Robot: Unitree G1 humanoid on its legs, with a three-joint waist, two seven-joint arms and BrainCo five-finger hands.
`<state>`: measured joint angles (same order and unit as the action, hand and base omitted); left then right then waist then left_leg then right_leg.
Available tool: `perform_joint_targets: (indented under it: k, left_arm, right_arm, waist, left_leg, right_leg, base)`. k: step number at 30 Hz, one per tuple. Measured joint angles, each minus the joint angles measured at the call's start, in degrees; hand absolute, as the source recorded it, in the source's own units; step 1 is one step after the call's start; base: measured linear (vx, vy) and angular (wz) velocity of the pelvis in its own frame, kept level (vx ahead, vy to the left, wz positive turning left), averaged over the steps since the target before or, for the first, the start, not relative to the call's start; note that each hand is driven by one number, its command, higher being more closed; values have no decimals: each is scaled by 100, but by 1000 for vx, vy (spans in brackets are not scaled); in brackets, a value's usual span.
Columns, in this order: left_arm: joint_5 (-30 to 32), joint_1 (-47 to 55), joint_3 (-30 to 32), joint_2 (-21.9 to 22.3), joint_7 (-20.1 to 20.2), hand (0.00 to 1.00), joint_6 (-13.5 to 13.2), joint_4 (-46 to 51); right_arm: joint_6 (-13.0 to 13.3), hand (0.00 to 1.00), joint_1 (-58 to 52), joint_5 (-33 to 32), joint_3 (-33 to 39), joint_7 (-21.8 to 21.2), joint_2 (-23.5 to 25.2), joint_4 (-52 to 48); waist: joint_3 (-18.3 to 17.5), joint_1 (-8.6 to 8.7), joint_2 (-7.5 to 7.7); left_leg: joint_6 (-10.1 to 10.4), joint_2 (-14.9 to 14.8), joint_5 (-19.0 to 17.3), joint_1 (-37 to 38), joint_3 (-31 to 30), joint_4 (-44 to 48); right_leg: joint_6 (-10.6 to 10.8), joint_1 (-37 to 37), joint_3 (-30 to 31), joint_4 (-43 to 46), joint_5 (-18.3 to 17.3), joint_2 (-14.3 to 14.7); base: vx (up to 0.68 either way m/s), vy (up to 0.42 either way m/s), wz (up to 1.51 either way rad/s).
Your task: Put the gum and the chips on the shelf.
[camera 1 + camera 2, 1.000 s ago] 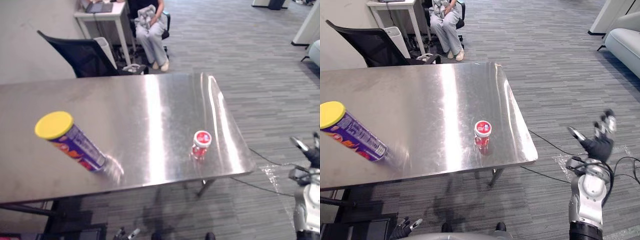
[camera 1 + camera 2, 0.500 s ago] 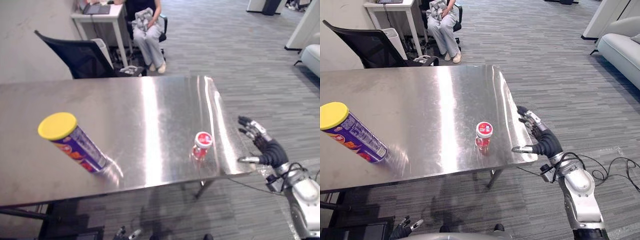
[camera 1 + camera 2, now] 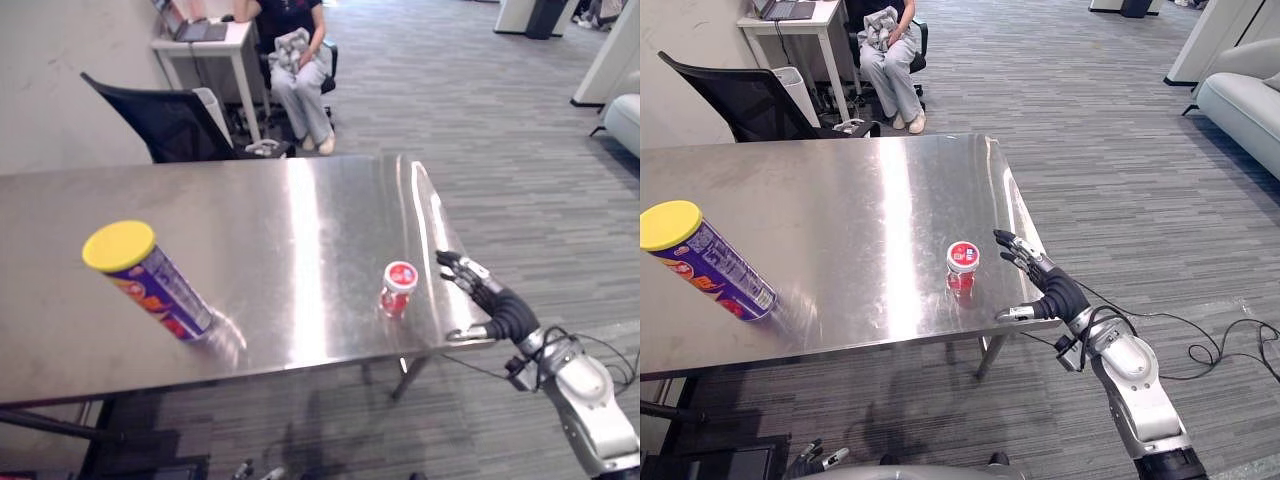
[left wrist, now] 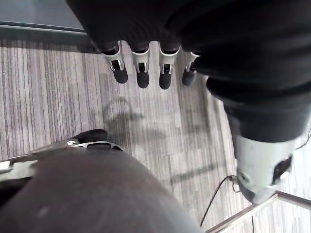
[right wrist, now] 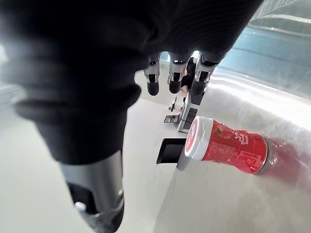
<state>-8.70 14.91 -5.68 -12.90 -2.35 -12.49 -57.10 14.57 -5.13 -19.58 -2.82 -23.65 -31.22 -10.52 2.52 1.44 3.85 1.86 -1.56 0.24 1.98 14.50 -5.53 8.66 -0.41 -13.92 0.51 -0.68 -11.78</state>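
The gum (image 3: 962, 266) stands upright near the front right corner of the tabletop (image 3: 860, 190), its long axis vertical and its lid on top. The right hand (image 3: 1050, 292) hovers at the tabletop's right edge, just beside the gum. Its fingers are spread and straight and its thumb is held apart toward the near edge, so the palm faces the container. The gum therefore lies to the robot's left of this hand. A gap seems to remain between the fingertips and the container's side, though the head views are too coarse to be sure. The likely next move is a short sideways reach that closes the fingers round the upright body.

The chips can (image 3: 708, 262), with its yellow lid, stands well apart on the left side of the tabletop, nearer the left arm. The left hand (image 4: 142, 74) hangs low over the floor with its fingers relaxed and holding nothing.
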Motion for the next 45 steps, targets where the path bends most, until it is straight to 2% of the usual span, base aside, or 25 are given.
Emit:
perform_joint_targets:
  k: [12,20,26,41,45]
  left_arm:
    - [3,1,-78,-29,-9,0,12,-1]
    - [9,-4,-76,20,-9,0,17,3]
    - [10,-9,-85,30,-8,0,55,12]
    - [10,-21,-135,40,-9,0,63,20]
    - [9,-45,-135,46,-9,0,64,21]
  right_arm:
    - [8,0,415,333,-60,433,76,741]
    - [43,0,634,337,-226,460,108,1035]
    - [43,0,938,386,-269,463,312,1377]
    - [53,0,1422,400,-663,593,537,2068]
    - [55,0,1481,407,-672,589,626,2156]
  waist:
    - [11,-11,-19]
    - [62,-13,-100]
    - [110,-15,-134]
    - [254,-48,-187]
    - [318,-102,-196]
  left_leg:
    - [-3,6,36,-2,-120,-2]
    - [-1,10,44,8,-185,-21]
    - [1,8,45,1,-245,-21]
    - [2,6,45,11,-292,-31]
    - [8,6,49,10,-308,-33]
  right_leg:
    - [2,95,-131,-53,5,4]
    - [1,169,-195,-112,5,9]
    - [1,221,-260,-152,5,17]
    - [1,285,-324,-191,5,25]
    - [1,299,-344,-205,5,27]
  base:
    - [0,-10,4]
    - [0,-10,4]
    - [13,-13,5]
    - [2,-3,1]
    - [2,-3,1]
